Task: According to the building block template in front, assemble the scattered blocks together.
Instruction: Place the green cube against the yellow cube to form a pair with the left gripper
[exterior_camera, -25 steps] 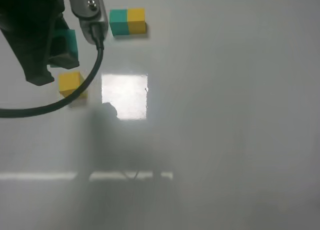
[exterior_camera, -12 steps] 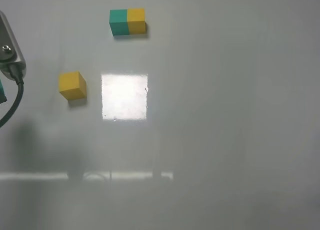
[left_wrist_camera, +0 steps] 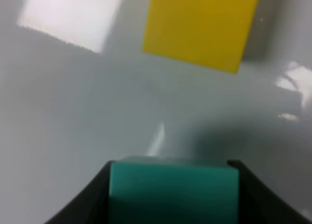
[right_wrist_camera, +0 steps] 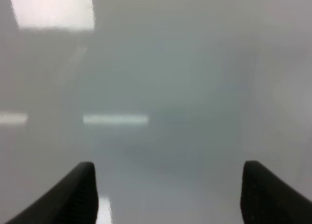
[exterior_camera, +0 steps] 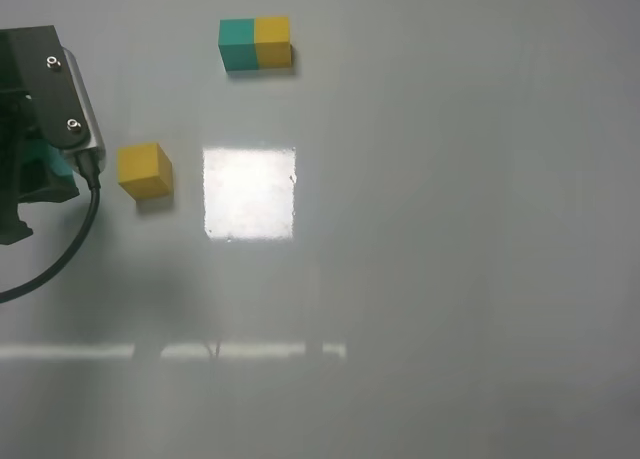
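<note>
The building block template point(exterior_camera: 255, 43), a teal-and-yellow bar, lies at the far side of the white table. The loose yellow cube point(exterior_camera: 145, 169) rests on the table left of the bright glare patch. My left gripper point(exterior_camera: 42, 175) is just left of that cube, shut on the teal-green cube point(exterior_camera: 59, 165). In the left wrist view the teal-green cube point(left_wrist_camera: 173, 190) sits between the dark fingers point(left_wrist_camera: 92, 199), and the yellow cube point(left_wrist_camera: 202, 26) lies a short way ahead, apart from it. My right gripper point(right_wrist_camera: 170, 194) is open over bare table, with nothing between its fingers.
A bright square reflection point(exterior_camera: 249, 193) lies on the table point(exterior_camera: 450, 229) right of the yellow cube. The left arm's black cable point(exterior_camera: 60, 264) loops down toward the left edge. The right arm does not show in the exterior high view.
The left arm, still holding the teal-green cube, swung from above the yellow cube out to the left edge, then came back in level with the yellow cube, on its left.
</note>
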